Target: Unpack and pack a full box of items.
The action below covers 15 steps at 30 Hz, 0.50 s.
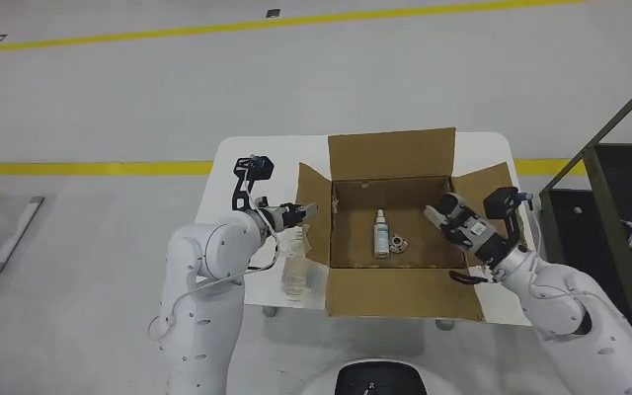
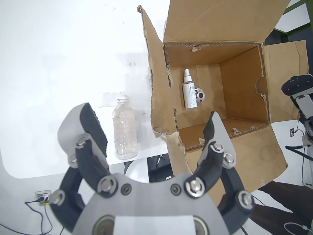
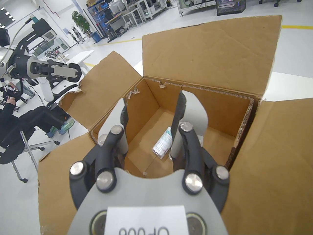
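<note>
Left claw [image 2: 151,121] released by clear plastic bottle [image 2: 125,129] lying on bench [image 2: 61,50], right claw [image 3: 152,103] half open and closing over cardboard box [image 1: 392,153]. Spray bottle [image 1: 381,234] and metal fitting [image 1: 399,241] sit together inside; grabbing one may knock the other.

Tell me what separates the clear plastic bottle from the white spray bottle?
A side wall and torn flap of the brown cardboard box, in the left wrist view.
</note>
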Available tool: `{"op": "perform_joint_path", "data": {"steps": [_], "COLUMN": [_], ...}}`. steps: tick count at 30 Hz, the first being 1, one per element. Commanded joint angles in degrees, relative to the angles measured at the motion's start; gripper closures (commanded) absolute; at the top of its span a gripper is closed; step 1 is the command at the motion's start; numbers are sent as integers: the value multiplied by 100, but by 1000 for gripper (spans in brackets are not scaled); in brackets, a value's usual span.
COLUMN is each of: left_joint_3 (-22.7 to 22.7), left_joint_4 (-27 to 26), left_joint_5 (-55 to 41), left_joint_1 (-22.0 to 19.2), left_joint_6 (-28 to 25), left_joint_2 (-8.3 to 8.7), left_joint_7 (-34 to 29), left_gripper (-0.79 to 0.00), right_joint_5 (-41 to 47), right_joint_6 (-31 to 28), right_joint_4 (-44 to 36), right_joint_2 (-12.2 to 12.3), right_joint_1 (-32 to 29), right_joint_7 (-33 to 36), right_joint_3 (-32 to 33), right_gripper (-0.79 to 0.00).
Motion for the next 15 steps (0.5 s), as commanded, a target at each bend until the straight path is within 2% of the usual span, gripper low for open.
{"op": "perform_joint_path", "data": {"steps": [1,9,13,15], "left_joint_3": [0,0,0,0], "left_joint_4": [0,0,0,0], "left_joint_5": [0,0,0,0], "left_joint_1": [0,0,0,0], "left_joint_6": [0,0,0,0], "left_joint_2": [0,0,0,0], "left_joint_7": [0,0,0,0], "left_gripper": [-785,-785,-785,-785], "right_joint_5": [-1,-1,-1505,-1792], "right_joint_6": [1,1,244,531], "right_joint_4": [0,0,-650,-753], "right_joint_2": [0,0,26,3], "right_joint_1": [0,0,144,192], "right_joint_7": [0,0,19,77], "right_joint_3": [0,0,-141,-339], "right_gripper": [0,0,0,0]}}
